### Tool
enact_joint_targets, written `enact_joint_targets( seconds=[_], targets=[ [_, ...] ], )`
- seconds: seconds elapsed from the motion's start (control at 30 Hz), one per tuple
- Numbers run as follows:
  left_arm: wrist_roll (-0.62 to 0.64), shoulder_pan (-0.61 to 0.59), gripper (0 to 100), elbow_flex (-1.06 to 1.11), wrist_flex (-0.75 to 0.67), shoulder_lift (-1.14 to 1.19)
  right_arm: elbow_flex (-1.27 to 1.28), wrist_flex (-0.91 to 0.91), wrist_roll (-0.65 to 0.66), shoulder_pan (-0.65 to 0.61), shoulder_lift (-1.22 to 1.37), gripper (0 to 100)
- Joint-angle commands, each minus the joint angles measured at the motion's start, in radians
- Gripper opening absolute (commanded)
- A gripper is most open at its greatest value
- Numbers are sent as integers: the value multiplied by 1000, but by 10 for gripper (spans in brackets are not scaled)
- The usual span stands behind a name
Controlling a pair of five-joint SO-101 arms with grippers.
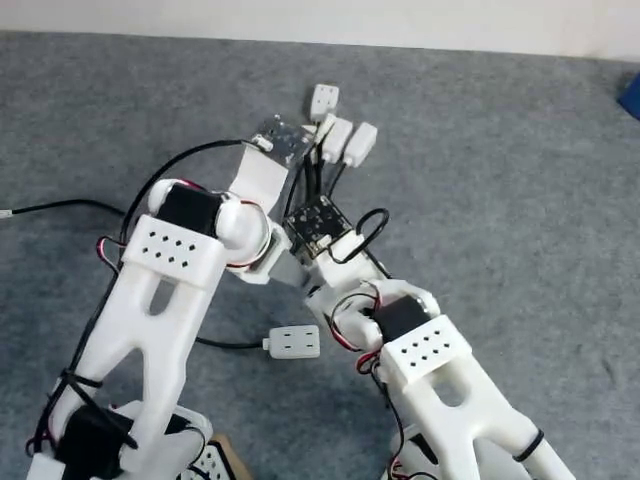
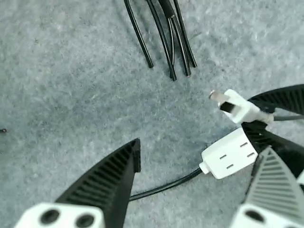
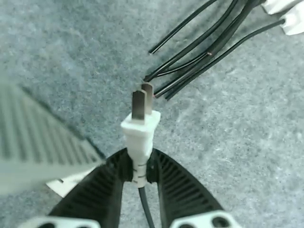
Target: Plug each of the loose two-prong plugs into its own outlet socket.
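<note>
Above grey carpet [image 3: 71, 57]: right gripper [image 3: 139, 164] clamps white two-prong plug [image 3: 140, 130], flat metal prongs [image 3: 138, 105] bare; left gripper [image 2: 203, 147] spread beside white socket [image 2: 228, 154].

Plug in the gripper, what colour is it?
The plug is white, with grey prongs and a black cord. It shows best in the right wrist view.

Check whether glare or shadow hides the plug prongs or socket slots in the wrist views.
Right wrist view: even light, no glare; the prongs of the plug in the right gripper read dark against the carpet. Left wrist view: the socket is not washed out, its slots show dark, only a soft shadow beneath.
</note>
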Motion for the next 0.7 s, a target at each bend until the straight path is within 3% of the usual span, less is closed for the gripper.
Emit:
enact_joint_targets(
  seconds=[0.0,0.37,0.67],
  targets=[
    [15,8,372,19,-91,-33,-42,8,-15,-15,-35,7],
    [55,5,372,262,-459,-31,-70,76,-37,-50,-36,7],
    [54,5,372,314,-477,-33,-223,257,-28,-62,-170,7]
  ],
)
